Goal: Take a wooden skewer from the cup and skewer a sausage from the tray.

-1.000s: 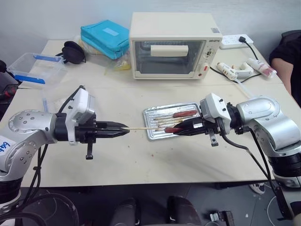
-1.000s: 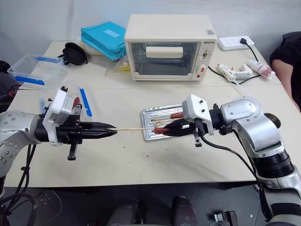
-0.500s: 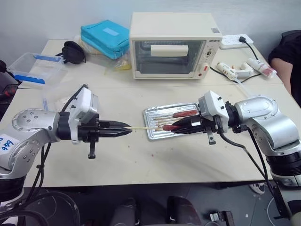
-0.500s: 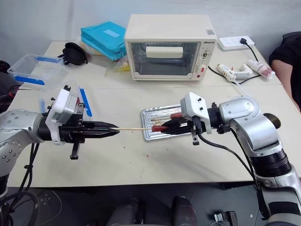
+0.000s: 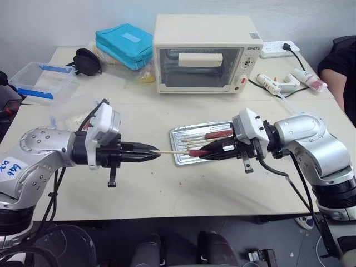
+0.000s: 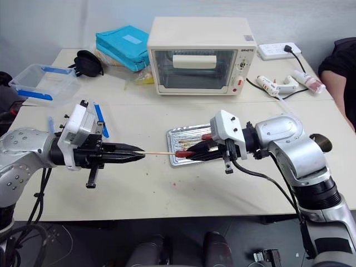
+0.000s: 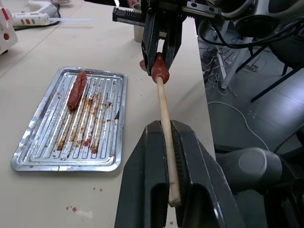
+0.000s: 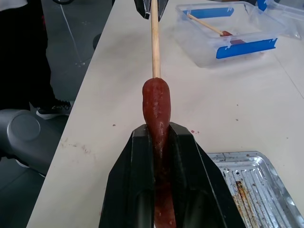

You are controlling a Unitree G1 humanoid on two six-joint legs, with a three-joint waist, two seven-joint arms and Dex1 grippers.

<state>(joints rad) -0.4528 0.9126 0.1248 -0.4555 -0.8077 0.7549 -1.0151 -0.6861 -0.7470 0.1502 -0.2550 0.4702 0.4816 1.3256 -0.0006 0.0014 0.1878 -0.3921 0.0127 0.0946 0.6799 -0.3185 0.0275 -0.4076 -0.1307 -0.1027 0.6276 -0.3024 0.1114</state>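
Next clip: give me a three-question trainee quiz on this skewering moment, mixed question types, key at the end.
1. True or false: the left gripper is shut on the wooden skewer.
2. Multiple choice: where is the sausage that meets the skewer's tip? A) lying in the tray; B) clamped in the right gripper, lifted off the tray; C) inside the toaster oven.
3. Short answer: how many sausages lie in the tray in the left wrist view?

Key
1. True. The stick runs between the shut fingers.
2. B.
3. One, the other sausage, near the tray's far end.
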